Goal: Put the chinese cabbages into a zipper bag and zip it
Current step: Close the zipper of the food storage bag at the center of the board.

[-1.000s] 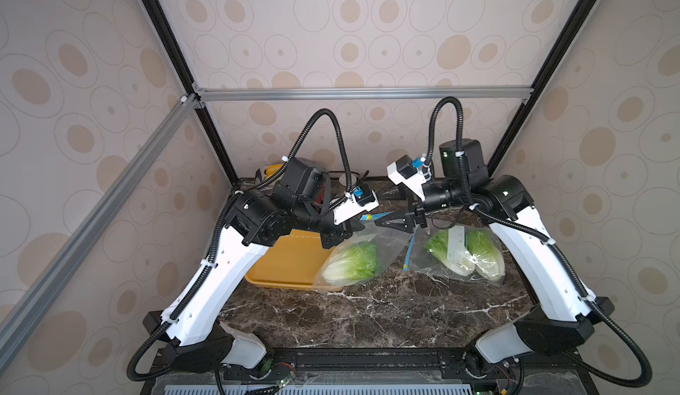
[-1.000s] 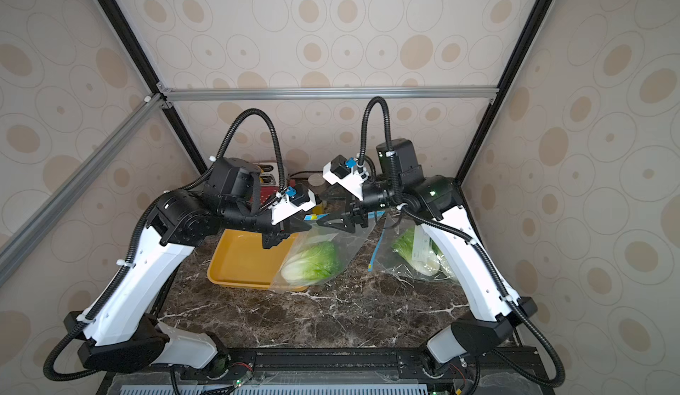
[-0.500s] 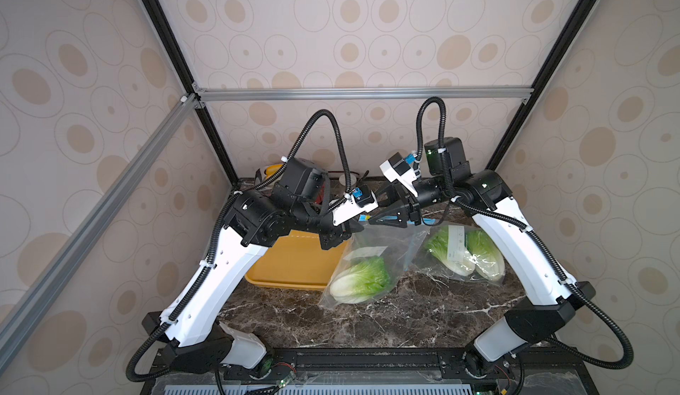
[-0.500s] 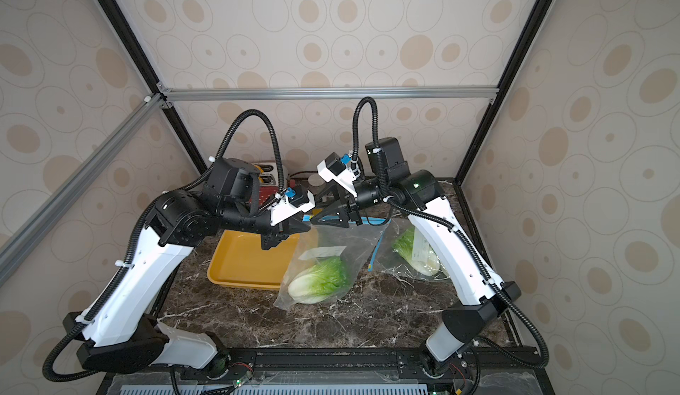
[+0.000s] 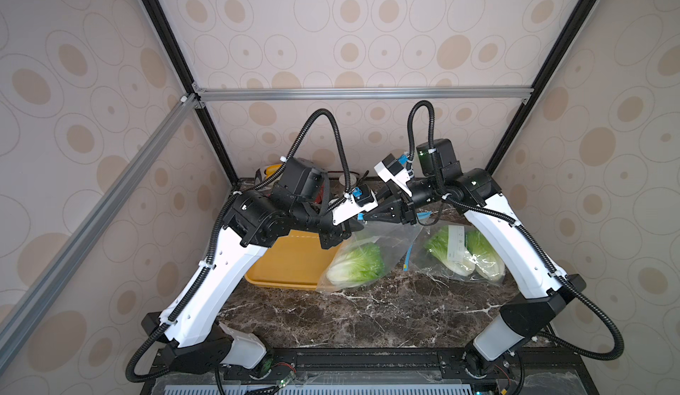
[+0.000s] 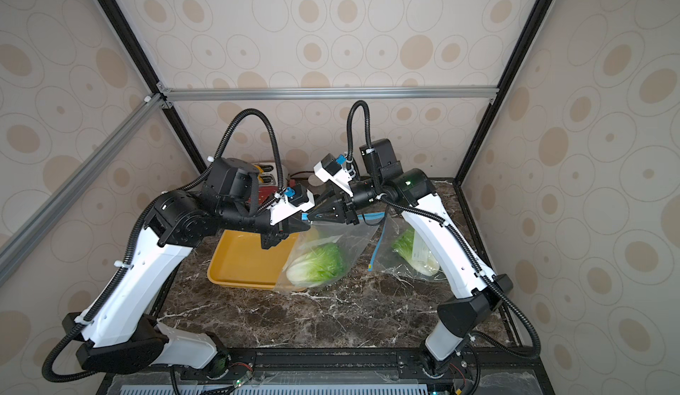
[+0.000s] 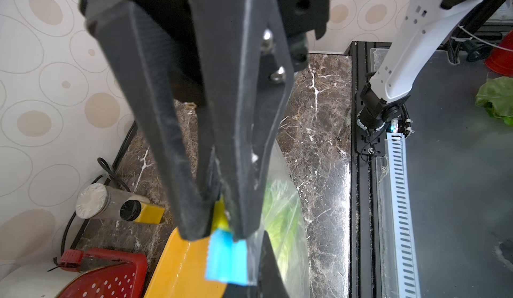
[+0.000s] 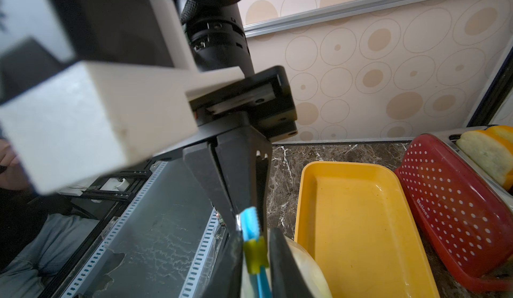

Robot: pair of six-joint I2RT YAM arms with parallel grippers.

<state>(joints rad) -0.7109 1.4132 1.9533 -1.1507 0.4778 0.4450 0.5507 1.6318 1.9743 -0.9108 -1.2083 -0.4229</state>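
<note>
A clear zipper bag (image 5: 386,233) hangs by its blue-edged mouth and holds one chinese cabbage (image 5: 357,266) (image 6: 317,264), whose base hangs above the table. My left gripper (image 5: 357,224) (image 7: 213,227) is shut on the blue end tab (image 7: 226,257) of the zip. Right beside it, my right gripper (image 5: 368,218) (image 8: 256,267) is closing on the yellow-green slider (image 8: 254,256). Two more chinese cabbages (image 5: 443,251) (image 5: 486,259) lie in a second clear bag (image 5: 423,264) on the table's right side.
A bare yellow tray (image 5: 290,260) lies under my left arm. Behind it stand a red white-dotted toaster with bread slices (image 8: 488,149) and a metal cylinder (image 7: 105,205). Dark marble tabletop (image 5: 368,312) lies in front.
My right gripper has moved left to the bag's mouth beside the left gripper and is closing on the slider. The bag hangs at the same height, its cabbage still above the table.
</note>
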